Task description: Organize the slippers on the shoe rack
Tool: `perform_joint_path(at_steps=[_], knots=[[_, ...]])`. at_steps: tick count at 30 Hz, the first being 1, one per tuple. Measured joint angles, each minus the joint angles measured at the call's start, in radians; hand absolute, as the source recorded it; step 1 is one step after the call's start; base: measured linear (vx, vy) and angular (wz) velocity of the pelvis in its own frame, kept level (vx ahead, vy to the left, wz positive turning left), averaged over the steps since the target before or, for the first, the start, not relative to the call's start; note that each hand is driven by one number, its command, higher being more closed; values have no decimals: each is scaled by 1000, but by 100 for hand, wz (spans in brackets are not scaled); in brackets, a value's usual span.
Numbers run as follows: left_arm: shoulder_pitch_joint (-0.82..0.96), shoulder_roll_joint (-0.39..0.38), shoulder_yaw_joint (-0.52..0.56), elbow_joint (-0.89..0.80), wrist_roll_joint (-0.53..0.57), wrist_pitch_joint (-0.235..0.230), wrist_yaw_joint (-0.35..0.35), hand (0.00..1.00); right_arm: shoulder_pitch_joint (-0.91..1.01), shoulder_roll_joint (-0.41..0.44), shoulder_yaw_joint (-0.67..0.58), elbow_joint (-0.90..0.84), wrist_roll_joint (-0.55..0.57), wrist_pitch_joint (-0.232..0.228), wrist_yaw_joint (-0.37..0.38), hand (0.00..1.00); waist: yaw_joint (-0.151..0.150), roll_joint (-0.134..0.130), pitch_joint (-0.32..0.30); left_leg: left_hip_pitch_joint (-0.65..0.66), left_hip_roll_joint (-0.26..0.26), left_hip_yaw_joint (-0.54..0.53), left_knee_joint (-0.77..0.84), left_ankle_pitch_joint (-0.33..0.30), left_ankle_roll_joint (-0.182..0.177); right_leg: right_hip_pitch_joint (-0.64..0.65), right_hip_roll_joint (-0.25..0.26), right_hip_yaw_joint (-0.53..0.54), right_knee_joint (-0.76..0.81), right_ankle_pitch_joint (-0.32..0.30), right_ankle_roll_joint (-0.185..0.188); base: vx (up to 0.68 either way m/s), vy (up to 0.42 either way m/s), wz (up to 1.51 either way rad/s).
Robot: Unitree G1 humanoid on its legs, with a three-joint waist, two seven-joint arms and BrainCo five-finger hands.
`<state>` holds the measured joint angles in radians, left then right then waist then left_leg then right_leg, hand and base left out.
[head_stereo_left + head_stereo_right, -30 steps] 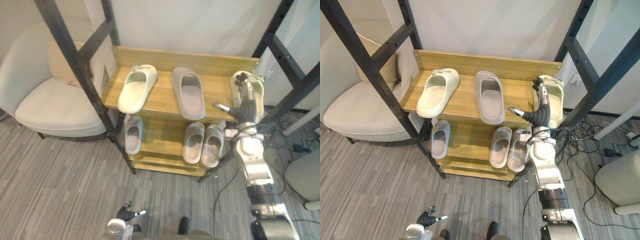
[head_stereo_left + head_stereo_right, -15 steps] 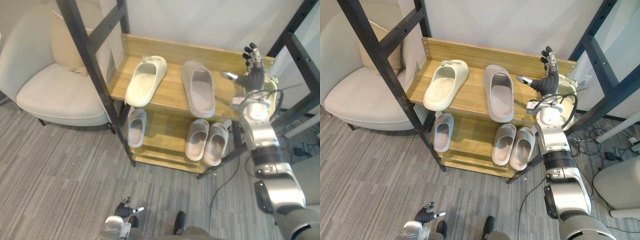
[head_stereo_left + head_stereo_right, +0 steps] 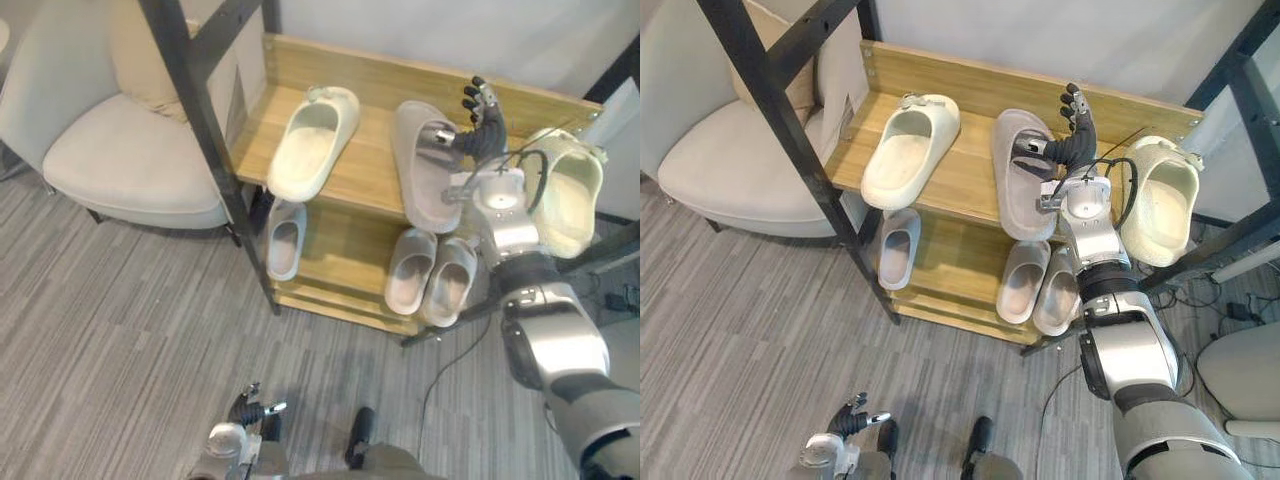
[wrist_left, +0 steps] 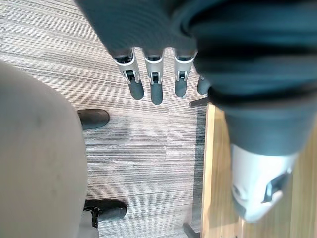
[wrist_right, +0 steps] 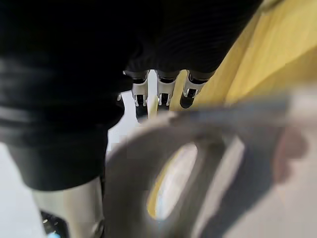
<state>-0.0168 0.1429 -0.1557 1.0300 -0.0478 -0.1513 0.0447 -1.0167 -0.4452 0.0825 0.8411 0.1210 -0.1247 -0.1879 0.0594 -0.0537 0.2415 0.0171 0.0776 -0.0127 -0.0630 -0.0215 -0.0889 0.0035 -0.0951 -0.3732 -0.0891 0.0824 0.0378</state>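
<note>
On the wooden shoe rack point(image 3: 960, 185), the top shelf carries a cream slipper point(image 3: 905, 150) at the left, a grey slipper point(image 3: 1025, 180) in the middle and a second cream slipper point(image 3: 1165, 200) at the right end, its heel past the front edge. My right hand point(image 3: 1073, 140) hovers over the grey slipper's right side, open, fingers straight and thumb stretched into the foot opening. Low near the floor, my left hand point(image 3: 245, 412) hangs open, its fingers point(image 4: 154, 84) straight.
The lower shelf holds a small grey slipper point(image 3: 898, 248) at the left and a grey pair point(image 3: 1040, 285) at the right. Black slanted frame bars point(image 3: 790, 110) stand before the rack's left end. A beige armchair point(image 3: 120, 150) sits to the left. Grey carpet point(image 3: 120, 330) lies in front.
My right hand has moved left from the right cream slipper to the grey slipper. The camera has shifted too. The left hand stays low.
</note>
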Motion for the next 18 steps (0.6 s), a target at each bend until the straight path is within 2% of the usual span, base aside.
perform_joint_path(at_steps=[6,7,18], knots=[[-4,6,-8,0,-17,-8,1,0,-55,10,0,49,-6,7,14,0,0,0,15,-1,0,1,0,0,0,-2,0,1,0,0,0,-1,2,1],[-6,6,-11,1,-18,-10,1,0,-66,10,0,56,-12,13,14,100,0,1,20,-1,0,1,0,0,0,-2,0,1,0,0,0,0,0,0],[-25,11,-23,3,-36,-11,7,0,-129,-9,-1,74,-1,4,12,100,0,3,43,-17,3,-15,-31,27,-3,-22,3,-14,0,0,0,1,-3,4]])
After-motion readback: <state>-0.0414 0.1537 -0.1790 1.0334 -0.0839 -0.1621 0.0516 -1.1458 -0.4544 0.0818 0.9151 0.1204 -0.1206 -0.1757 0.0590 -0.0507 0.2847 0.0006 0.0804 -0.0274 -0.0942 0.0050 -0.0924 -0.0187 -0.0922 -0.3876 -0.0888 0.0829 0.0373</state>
